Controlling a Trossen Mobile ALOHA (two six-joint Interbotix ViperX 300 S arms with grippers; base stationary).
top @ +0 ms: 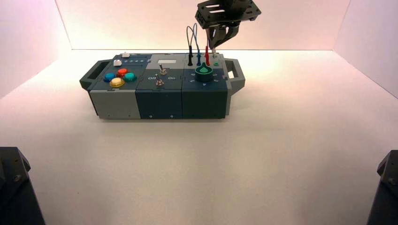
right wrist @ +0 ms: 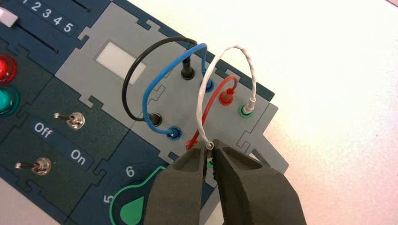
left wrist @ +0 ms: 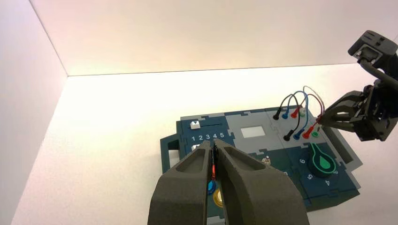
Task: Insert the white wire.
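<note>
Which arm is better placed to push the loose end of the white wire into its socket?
The right. Its gripper already holds the white wire's loose end right above the green socket. The left gripper hangs over the box's button side, its fingers shut on nothing.

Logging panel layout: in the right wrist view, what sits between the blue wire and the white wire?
The red wire, plugged between the blue wire and the white wire; the right wrist view shows it.

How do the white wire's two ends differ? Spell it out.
The far end sits in a green-ringed socket; the near end is between the right gripper's fingertips, above the other green socket. The far end is ungripped, the near end gripped. Both have white plugs.
</note>
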